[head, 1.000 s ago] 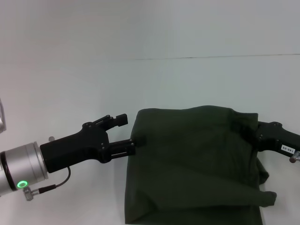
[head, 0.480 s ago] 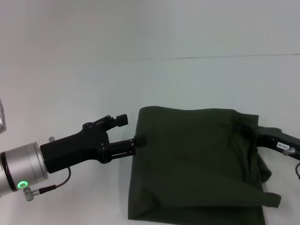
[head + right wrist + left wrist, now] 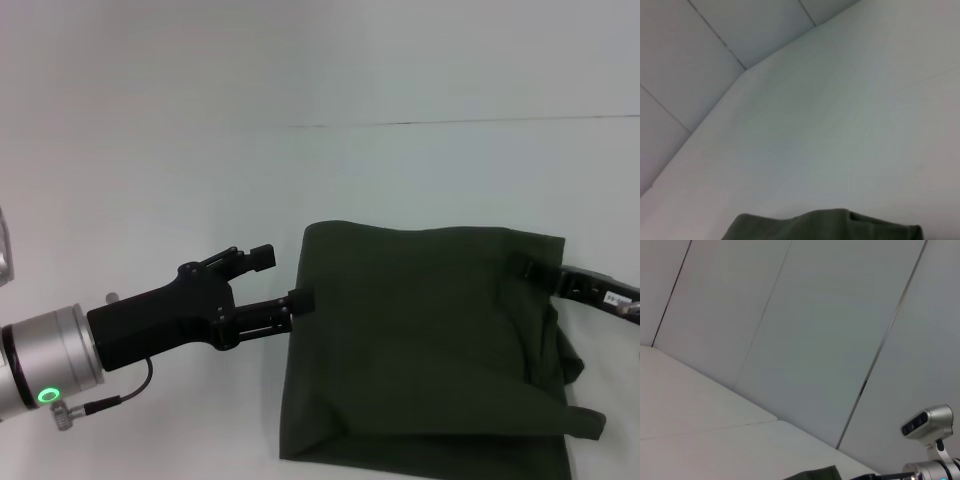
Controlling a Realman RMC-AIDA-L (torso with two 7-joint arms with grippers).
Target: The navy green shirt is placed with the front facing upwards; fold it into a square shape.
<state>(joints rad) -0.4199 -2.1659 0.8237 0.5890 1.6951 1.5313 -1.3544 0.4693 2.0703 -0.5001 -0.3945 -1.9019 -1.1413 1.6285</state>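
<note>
The navy green shirt lies folded into a rough rectangle on the white table, plain side up, with a sleeve bunched at its right edge; no lettering shows. My left gripper stands open just left of the shirt, its lower fingertip hovering above the cloth's left edge. At the shirt's upper right edge my right gripper is shut on the fabric. A strip of the shirt shows low in the right wrist view, and a corner of the shirt shows in the left wrist view.
The white table extends to the left and behind the shirt. A seam line crosses its far part. The right arm's wrist camera shows in the left wrist view, with panelled walls behind it.
The right gripper has drawn back to the right, and the shirt has slid a little rightward and flattened with it. The left arm has stayed in place.
</note>
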